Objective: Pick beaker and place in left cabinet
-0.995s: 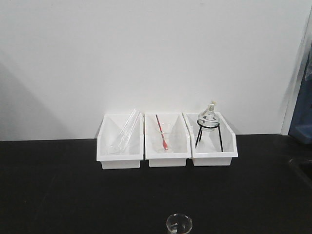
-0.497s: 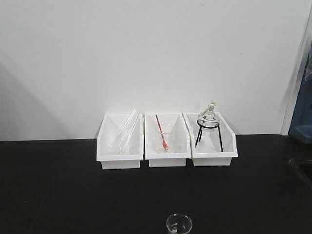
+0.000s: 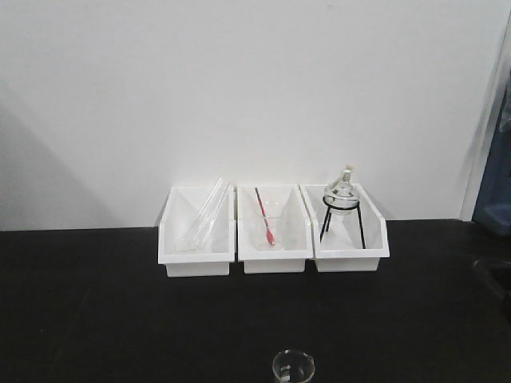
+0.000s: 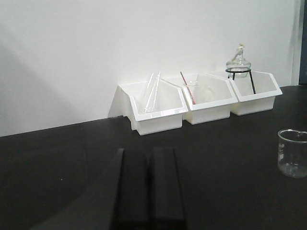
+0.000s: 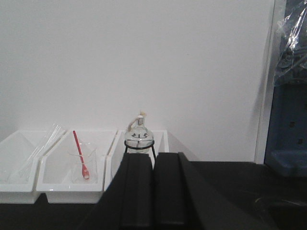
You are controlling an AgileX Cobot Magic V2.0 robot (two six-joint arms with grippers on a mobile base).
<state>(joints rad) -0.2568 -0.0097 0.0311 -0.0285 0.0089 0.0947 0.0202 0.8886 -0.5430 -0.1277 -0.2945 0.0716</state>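
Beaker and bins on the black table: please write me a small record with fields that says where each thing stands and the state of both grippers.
beaker: upright on the black table, at the bottom edge of the front view, apart from the bins
left bin: glass tubes leaning inside
middle bin: clear vessel with a red rod
right bin: round flask on a black tripod
left gripper: shut, holding nothing
right gripper: shut, holding nothing
task state: beaker not yet picked
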